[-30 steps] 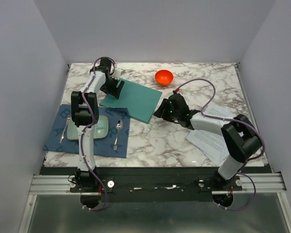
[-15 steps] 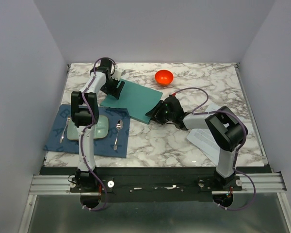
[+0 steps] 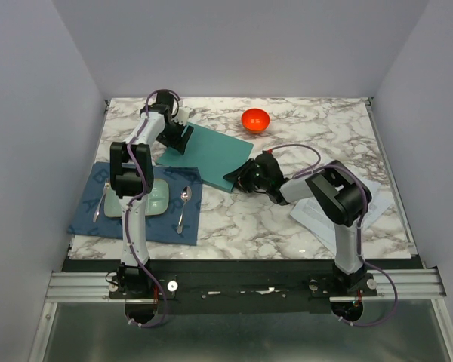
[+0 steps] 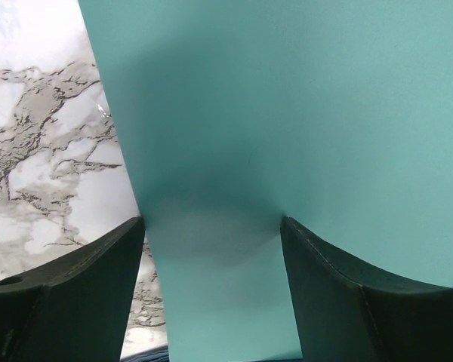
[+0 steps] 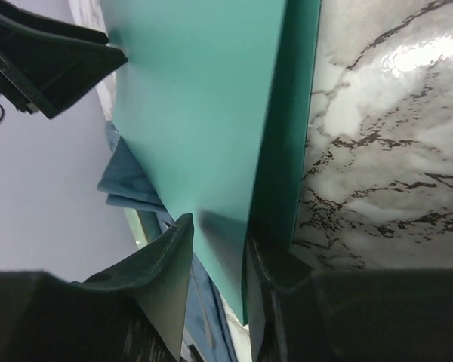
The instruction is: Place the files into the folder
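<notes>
1. The folder lies flat on the worktop, left of centre toward the far side. It is turned so that one corner points at my right arm.
2. That corner sits between the fingers of the right pincer. My right wrist view shows the top cover raised off the lower leaf there, with the fingers narrow on either side of it. I cannot tell whether they actually bite the cover.
3. The left pincer stands wide over the opposite, far-left edge. The teal surface shows between its fingers, and it grips nothing.
4. The files lie well apart from the folder, near the right edge and partly beneath my right arm. I judge that arm the nearer one for them, though it is occupied at the cover.
</notes>
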Controlling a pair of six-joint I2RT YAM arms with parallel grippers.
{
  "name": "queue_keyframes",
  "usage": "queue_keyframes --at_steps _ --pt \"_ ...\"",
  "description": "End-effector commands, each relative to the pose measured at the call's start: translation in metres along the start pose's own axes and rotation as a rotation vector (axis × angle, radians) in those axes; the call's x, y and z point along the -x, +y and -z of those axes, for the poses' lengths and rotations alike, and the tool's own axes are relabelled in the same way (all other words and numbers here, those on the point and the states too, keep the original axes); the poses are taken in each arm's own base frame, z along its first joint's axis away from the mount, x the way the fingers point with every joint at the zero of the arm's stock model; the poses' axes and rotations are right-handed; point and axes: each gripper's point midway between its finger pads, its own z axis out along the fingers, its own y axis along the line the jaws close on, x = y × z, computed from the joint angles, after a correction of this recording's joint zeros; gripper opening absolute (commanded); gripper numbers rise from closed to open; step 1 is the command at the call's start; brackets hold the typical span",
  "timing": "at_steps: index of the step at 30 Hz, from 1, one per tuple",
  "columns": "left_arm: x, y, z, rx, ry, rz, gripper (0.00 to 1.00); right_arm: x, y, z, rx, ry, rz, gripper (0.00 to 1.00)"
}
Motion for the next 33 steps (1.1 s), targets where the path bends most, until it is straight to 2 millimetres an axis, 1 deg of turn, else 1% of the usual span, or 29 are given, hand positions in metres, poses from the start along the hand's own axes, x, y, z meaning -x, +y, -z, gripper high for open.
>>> queue_keyframes --at_steps 1,2,4,5,6,7,8,9,10,11,12,13,15,16,17,18,19,21,22,23,24,25,26,27,28,30,31,32,33 --pt "-0.055 -0.023 -0.021 -0.082 0.196 -0.013 0.75 0.005 0.023 -0.005 0.109 -0.017 -0.025 0.28" --pt "-0.055 -0.023 -0.020 -0.077 0.199 -0.016 0.75 0.005 0.027 -0.004 0.122 -0.020 -0.023 0.11" --pt "-0.050 -0.020 -0.010 -0.057 0.183 -0.022 0.80 0.006 0.034 0.000 0.139 -0.027 0.000 0.01" --pt "-0.046 -0.018 -0.004 -0.046 0.169 -0.019 0.89 0.006 0.034 0.003 0.130 -0.029 0.011 0.01" --pt "-0.040 -0.016 0.003 -0.035 0.150 -0.012 0.94 0.008 0.044 0.011 0.147 -0.046 0.045 0.01" --pt "-0.028 -0.012 0.021 -0.013 0.105 0.003 0.99 0.011 0.047 0.016 0.145 -0.069 0.064 0.01" --pt "-0.021 -0.009 0.032 0.003 0.078 0.011 0.99 0.008 0.037 0.021 0.104 -0.068 0.076 0.01" --pt "-0.013 -0.006 0.046 0.021 0.047 0.018 0.99 0.011 0.052 0.033 0.127 -0.090 0.124 0.01" --pt "0.002 -0.004 0.072 0.050 -0.016 0.035 0.99 0.012 0.051 0.038 0.110 -0.114 0.142 0.01" --pt "0.007 0.001 0.087 0.068 -0.047 0.057 0.99 0.008 0.043 0.045 0.076 -0.116 0.163 0.01" --pt "0.014 0.003 0.103 0.080 -0.083 0.071 0.99 0.009 0.043 0.052 0.064 -0.130 0.209 0.01" --pt "0.023 0.005 0.130 0.099 -0.142 0.083 0.99 0.010 0.060 0.065 0.080 -0.172 0.246 0.01" --pt "0.027 0.008 0.158 0.093 -0.207 0.141 0.99 0.008 0.051 0.078 0.003 -0.203 0.330 0.01" --pt "0.029 0.007 0.181 0.101 -0.250 0.152 0.99 0.007 0.055 0.086 -0.018 -0.243 0.365 0.01" --pt "0.029 0.003 0.192 0.098 -0.271 0.160 0.99 0.006 0.061 0.099 -0.033 -0.262 0.392 0.01" --pt "0.025 0.009 0.204 0.106 -0.291 0.189 0.99 0.006 0.063 0.107 -0.046 -0.282 0.438 0.01" --pt "0.020 0.004 0.220 0.113 -0.310 0.190 0.99 -0.002 0.069 0.114 -0.050 -0.287 0.473 0.01" --pt "0.011 0.000 0.235 0.119 -0.327 0.197 0.99 0.003 0.074 0.135 -0.095 -0.354 0.539 0.00" --pt "0.003 -0.008 0.248 0.122 -0.344 0.193 0.99 -0.008 0.078 0.141 -0.092 -0.352 0.578 0.01" --pt "-0.001 -0.012 0.254 0.124 -0.351 0.196 0.99 -0.005 0.076 0.150 -0.133 -0.392 0.608 0.01" --pt "-0.006 -0.016 0.260 0.122 -0.357 0.201 0.99 -0.007 0.082 0.160 -0.135 -0.410 0.657 0.01" --pt "-0.015 -0.023 0.260 0.105 -0.346 0.209 0.99 -0.020 0.085 0.165 -0.133 -0.402 0.701 0.01" --pt "-0.018 -0.030 0.277 0.114 -0.383 0.202 0.99 -0.018 0.084 0.171 -0.169 -0.435 0.736 0.01" --pt "-0.023 -0.036 0.283 0.110 -0.392 0.205 0.99 -0.020 0.089 0.176 -0.169 -0.447 0.791 0.01" --pt "-0.031 -0.047 0.291 0.091 -0.406 0.213 0.99 -0.038 0.087 0.179 -0.177 -0.419 0.865 0.01" --pt "-0.040 -0.059 0.297 0.066 -0.418 0.221 0.99 -0.040 0.095 0.186 -0.221 -0.472 0.997 0.01" --pt "-0.050 -0.067 0.301 0.058 -0.423 0.227 0.99 -0.059 0.095 0.184 -0.226 -0.450 1.072 0.00" --pt "-0.053 -0.075 0.302 0.034 -0.429 0.238 0.99 -0.059 0.094 0.186 -0.269 -0.480 1.121 0.00" --pt "-0.057 -0.079 0.303 0.023 -0.434 0.241 0.99 -0.064 0.103 0.187 -0.272 -0.496 1.148 0.00"
